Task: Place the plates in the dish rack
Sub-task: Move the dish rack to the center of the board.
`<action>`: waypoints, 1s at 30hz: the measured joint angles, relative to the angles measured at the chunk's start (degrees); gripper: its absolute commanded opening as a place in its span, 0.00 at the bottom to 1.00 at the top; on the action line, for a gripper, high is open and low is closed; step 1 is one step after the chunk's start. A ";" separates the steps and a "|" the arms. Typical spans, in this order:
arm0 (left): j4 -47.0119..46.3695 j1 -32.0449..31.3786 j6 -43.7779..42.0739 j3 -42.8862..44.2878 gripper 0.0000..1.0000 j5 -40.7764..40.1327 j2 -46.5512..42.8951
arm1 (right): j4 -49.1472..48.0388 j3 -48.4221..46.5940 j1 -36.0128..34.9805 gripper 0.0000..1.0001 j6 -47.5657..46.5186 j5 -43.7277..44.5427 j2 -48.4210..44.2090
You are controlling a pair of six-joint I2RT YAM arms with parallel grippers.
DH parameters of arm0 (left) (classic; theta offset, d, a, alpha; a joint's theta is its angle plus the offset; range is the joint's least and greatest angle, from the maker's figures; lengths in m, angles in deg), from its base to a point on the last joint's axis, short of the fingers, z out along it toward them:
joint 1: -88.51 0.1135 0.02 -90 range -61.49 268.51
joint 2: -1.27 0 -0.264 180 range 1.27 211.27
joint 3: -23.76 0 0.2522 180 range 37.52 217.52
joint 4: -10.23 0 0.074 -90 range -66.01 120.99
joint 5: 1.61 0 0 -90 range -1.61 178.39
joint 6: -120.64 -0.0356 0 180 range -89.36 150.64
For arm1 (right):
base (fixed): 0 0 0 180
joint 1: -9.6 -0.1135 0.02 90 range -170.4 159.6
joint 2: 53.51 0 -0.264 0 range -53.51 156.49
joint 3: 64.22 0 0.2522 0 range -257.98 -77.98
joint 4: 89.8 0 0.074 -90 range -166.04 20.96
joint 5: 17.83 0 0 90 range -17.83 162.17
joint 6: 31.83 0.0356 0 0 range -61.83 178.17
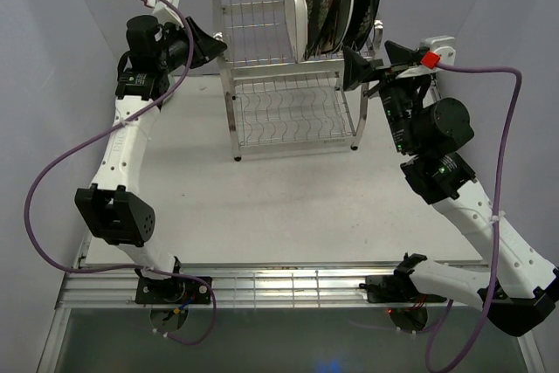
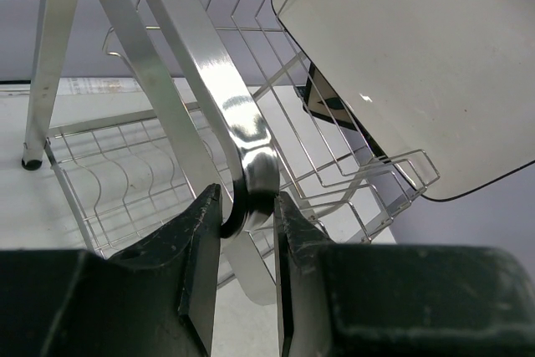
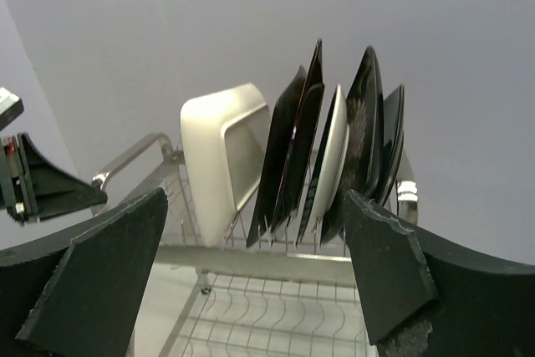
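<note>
Shiny steel wire dish rack (image 1: 262,65), upper centre: white and dark plates (image 1: 327,2) were racked upright | left gripper (image 2: 247,227) was clamped on its post (image 2: 226,98) | right gripper (image 3: 255,223) was spread wide

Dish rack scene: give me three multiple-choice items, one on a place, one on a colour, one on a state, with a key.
1. Where do the plates stand in the dish rack?
A. lower shelf
B. upper shelf, right part
C. flat on the table beside it

2. What colour is the plate at the left end of the row?
A. white
B. red
C. yellow

3. How is the right gripper?
A. shut on a plate
B. shut, empty
C. open, empty

Key: 1 B, the top view shows them upright on the upper shelf. 2 A, it shows white in the top and right wrist views. 3 C, its fingers are wide apart and hold nothing.
</note>
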 measured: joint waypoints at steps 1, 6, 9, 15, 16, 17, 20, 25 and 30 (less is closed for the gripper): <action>0.04 0.15 0.00 0.31 0.28 0.20 0.26 | 0.33 1.68 0.00 0.91 0.70 -0.04 -0.92; 0.96 0.90 -0.02 2.69 0.28 0.76 2.08 | 2.21 9.18 0.00 0.92 3.45 -0.26 -5.05; 1.01 1.40 0.00 3.26 0.29 1.11 2.58 | 2.80 12.28 0.00 0.92 4.59 -0.44 -7.63; 1.03 1.60 0.33 3.02 0.44 1.38 2.36 | 4.11 14.51 0.00 0.93 6.16 -0.50 -12.17; 0.70 1.62 0.74 2.51 0.53 1.16 2.08 | 4.15 14.95 0.00 0.93 6.34 -0.52 -12.98; 0.42 1.62 1.25 1.79 0.57 0.61 1.70 | 4.26 15.43 0.00 0.93 6.58 -0.50 -13.79; 0.98 2.38 2.45 -0.52 0.63 -0.55 -0.09 | 4.87 16.70 0.00 0.94 7.28 -0.50 -15.76; 1.01 3.58 3.32 -3.37 0.71 -2.16 -3.32 | 6.40 17.75 0.00 0.95 7.76 -0.52 -17.29; 0.90 3.72 3.74 -5.81 0.77 -2.86 -7.67 | 7.43 19.26 0.00 0.95 8.61 -0.98 -18.82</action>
